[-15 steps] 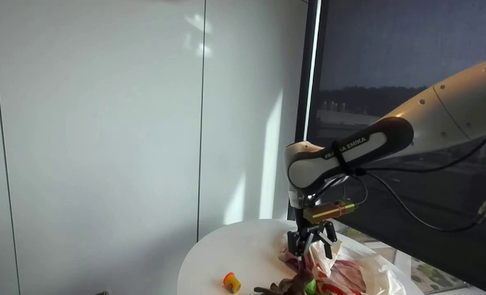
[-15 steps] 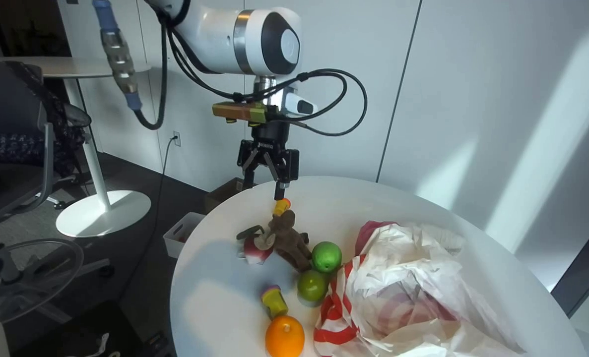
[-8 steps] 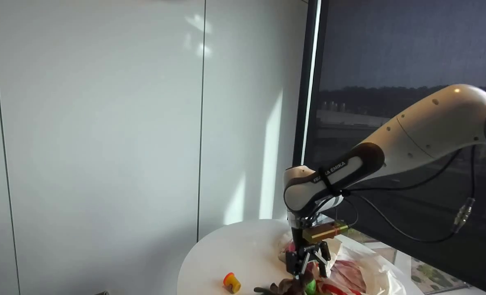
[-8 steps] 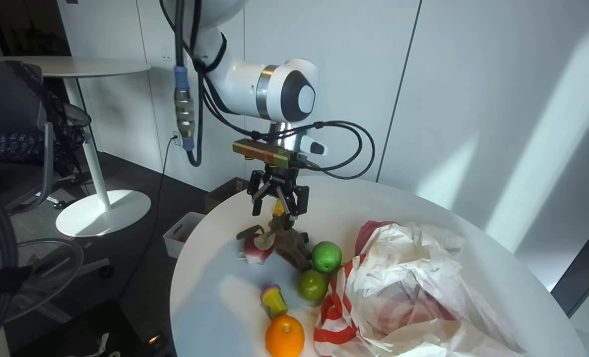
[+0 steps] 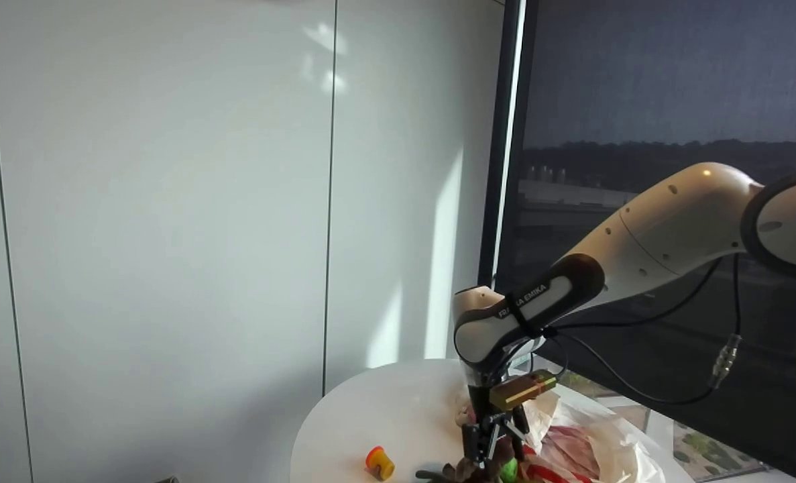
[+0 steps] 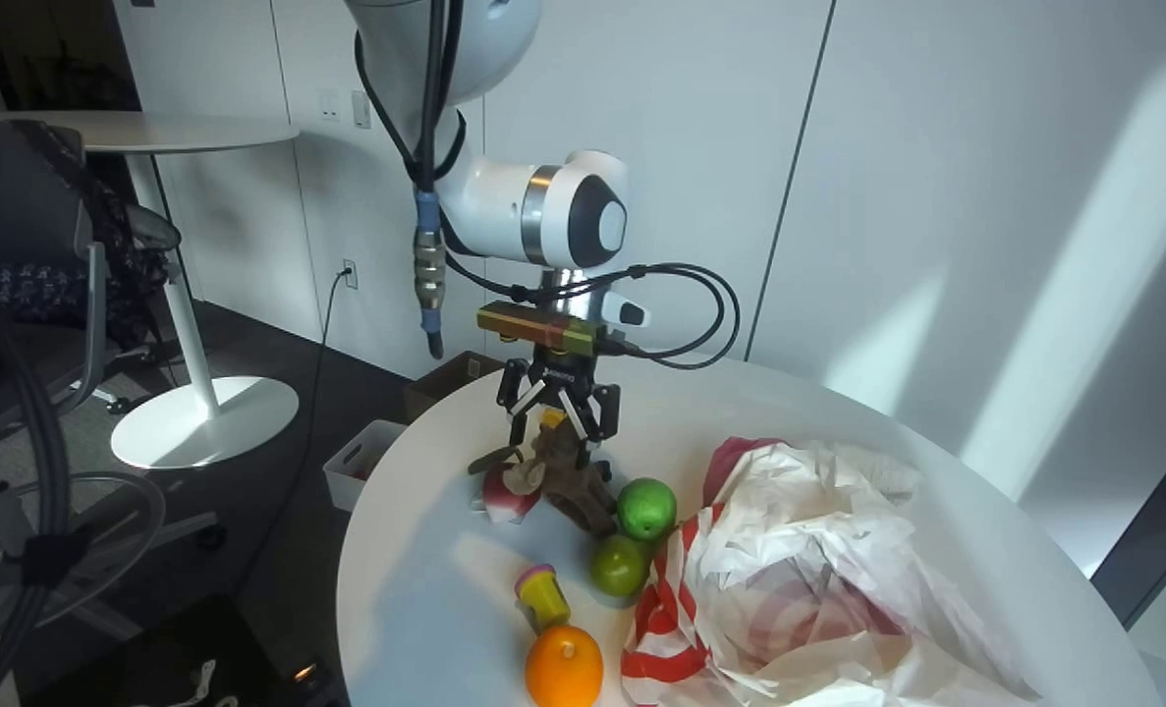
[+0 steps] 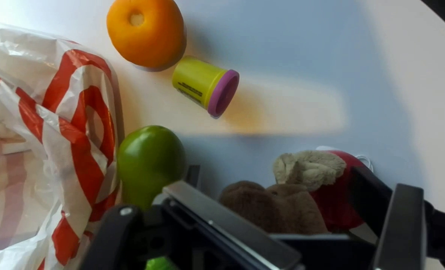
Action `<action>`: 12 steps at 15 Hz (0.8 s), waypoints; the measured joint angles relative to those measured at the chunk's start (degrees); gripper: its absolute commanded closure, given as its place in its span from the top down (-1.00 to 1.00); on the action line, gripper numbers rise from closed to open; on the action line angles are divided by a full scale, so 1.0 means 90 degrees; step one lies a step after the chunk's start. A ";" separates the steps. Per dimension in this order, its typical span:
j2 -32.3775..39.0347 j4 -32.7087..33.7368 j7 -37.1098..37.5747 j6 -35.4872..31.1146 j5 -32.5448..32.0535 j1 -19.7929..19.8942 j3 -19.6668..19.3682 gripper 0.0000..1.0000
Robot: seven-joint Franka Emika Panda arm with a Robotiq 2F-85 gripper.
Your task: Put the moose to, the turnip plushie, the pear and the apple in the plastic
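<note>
Black claw [image 6: 549, 454] spread wide over brown plush moose [image 6: 577, 493], gripping nothing; contact unclear

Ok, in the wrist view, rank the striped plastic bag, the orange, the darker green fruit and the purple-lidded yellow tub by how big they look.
1. Striped plastic bag, largest
2. Orange and darker green fruit: too alike to rank, neither shows whole
3. Purple-lidded yellow tub, smallest
</note>
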State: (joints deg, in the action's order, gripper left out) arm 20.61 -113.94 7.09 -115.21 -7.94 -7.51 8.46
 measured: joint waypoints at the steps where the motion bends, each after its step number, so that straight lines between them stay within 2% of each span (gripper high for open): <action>1: 0.0048 0.0059 -0.0088 0.0004 -0.0041 -0.0018 0.0000 0.37; 2: 0.0080 0.0107 -0.0183 0.0005 -0.0074 -0.0027 -0.0002 0.17; 7: 0.0160 0.0273 -0.0699 0.0026 -0.0097 -0.0026 -0.0064 -0.57; 9: 0.0176 0.0310 -0.0830 0.0031 -0.0101 -0.0026 -0.0082 -0.67; 12: 0.0198 0.0337 -0.0950 0.0044 -0.0119 -0.0026 -0.0094 -0.62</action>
State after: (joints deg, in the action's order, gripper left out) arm 22.39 -110.90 -1.47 -114.81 -9.02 -7.75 7.61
